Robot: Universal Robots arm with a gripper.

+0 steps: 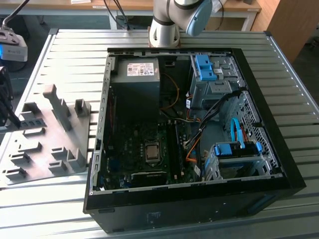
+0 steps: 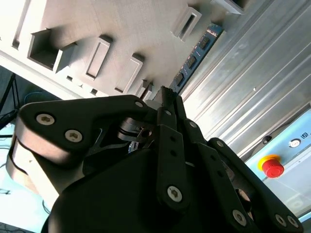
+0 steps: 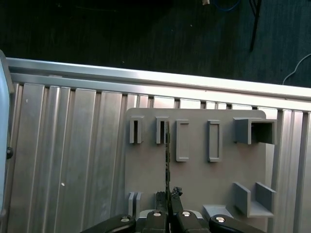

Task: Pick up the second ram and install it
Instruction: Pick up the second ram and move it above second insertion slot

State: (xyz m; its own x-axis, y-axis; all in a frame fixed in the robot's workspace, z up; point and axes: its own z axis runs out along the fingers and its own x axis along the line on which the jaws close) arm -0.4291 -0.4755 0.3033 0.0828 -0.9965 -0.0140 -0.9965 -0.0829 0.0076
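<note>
Surface: ribbed aluminium table (image 1: 65, 55) with long parallel grooves. Dark floor (image 3: 146, 34) lies beyond its edge in the first wrist view, and a wooden bench (image 1: 124, 4) stands behind it in the exterior view.

Item 1: open black computer tower case (image 1: 279, 164), lying on its side at mid-table. Inside are a dark motherboard (image 1: 144, 149), a grey power supply box (image 1: 135, 79) and blue drive brackets (image 1: 205, 67).

Item 2: grey plastic fixture plate with raised slotted blocks (image 1: 45, 144), flat on the table. It sits beside the case on the exterior view's left.

Item 3: silver robot arm base (image 1: 164, 30), at the table's far edge behind the case.

Item 4: red round stop button (image 2: 272, 167), off the table's edge in the second wrist view.

Item 5: black two-finger gripper (image 3: 168, 201), over the fixture plate, its fingers pressed together on the near end of the second ram.

Item 6: second ram, a narrow blue memory stick with black chips (image 2: 194, 56). It stands on edge over the fixture plate, running between the slotted blocks. Whether it is seated in a slot or lifted clear cannot be told.
</note>
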